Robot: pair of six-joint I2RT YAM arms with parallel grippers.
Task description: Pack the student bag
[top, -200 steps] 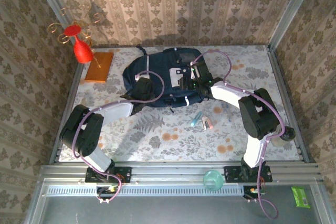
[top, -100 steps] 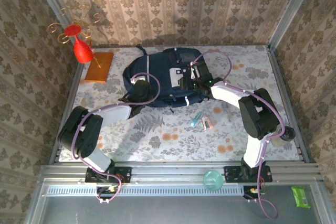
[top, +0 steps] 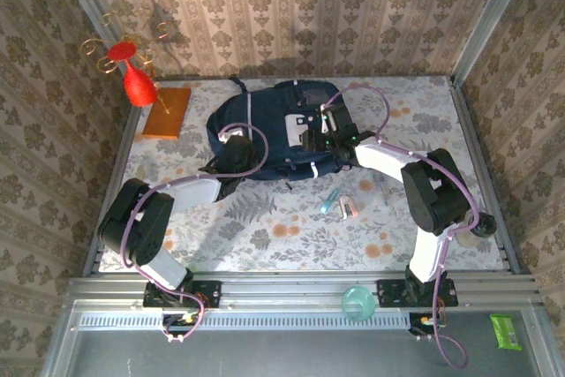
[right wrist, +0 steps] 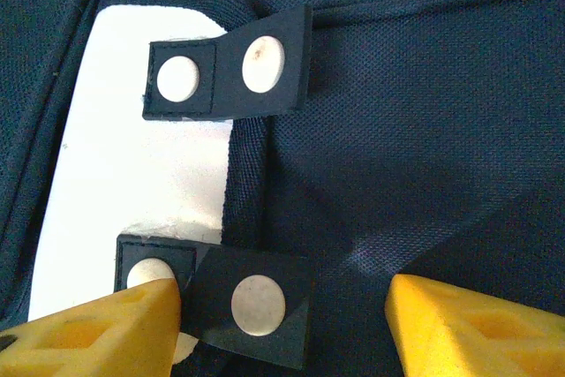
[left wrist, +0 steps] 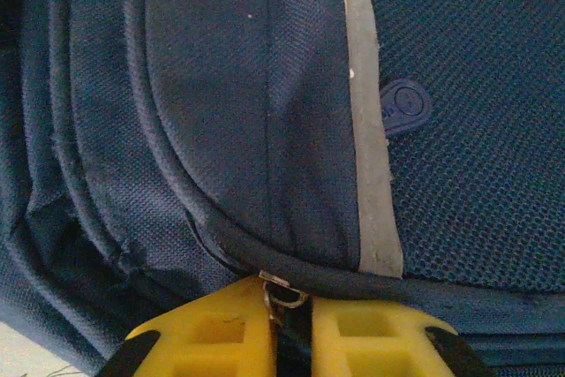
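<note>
Yellow left fingers (left wrist: 221, 333) pinch a zip pull (left wrist: 284, 293) on the student bag (top: 265, 121); right fingers (right wrist: 88, 328) gape astride its snap tab (right wrist: 252, 306).

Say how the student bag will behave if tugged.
Likely floppy: the student bag creases near its seams. Lying broad and flat, it probably won't roll or tip. A tug at the zipper pull may just bunch cloth.
</note>
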